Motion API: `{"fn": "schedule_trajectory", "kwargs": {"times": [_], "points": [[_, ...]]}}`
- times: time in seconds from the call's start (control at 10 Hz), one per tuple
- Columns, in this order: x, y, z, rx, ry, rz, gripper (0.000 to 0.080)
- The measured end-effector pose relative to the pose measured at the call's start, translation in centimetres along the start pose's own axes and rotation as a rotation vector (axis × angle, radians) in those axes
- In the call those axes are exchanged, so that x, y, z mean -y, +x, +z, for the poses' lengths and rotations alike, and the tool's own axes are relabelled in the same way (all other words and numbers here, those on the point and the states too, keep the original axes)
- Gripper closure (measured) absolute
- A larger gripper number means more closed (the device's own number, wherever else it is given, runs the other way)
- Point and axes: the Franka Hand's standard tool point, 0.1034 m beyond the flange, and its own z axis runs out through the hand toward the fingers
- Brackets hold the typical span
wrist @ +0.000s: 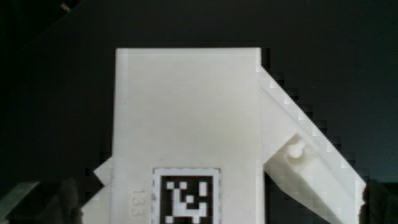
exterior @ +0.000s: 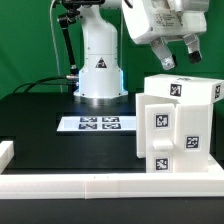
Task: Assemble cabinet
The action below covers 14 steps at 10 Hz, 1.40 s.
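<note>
The cabinet [exterior: 176,126] is a white blocky box with several black-and-white tags. It stands on the black table at the exterior view's right, with a side panel leaning out at its left. My gripper [exterior: 181,57] hangs just above the cabinet's top, apart from it, with its fingers spread and nothing between them. In the wrist view the cabinet [wrist: 187,110] stands in the middle of the picture as seen from above, with one tag [wrist: 185,197] on its near part and an angled panel [wrist: 302,140] beside it.
The marker board [exterior: 95,124] lies flat on the table in the middle. The arm's white base [exterior: 100,65] stands behind it. A low white rail [exterior: 90,185] runs along the front edge, and a short white block [exterior: 5,152] sits at the left.
</note>
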Motion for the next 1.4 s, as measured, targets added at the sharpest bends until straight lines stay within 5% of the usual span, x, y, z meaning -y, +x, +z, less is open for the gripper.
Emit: {"fn": "schedule_trajectory", "kwargs": {"times": [0.8, 1.4], "points": [[-1.4, -1.1, 0.5, -0.015, -0.141, -1.011, 0.0002], [-1.6, -1.6, 0.1, -0.013, -0.147, -1.394, 0.0002]]}}
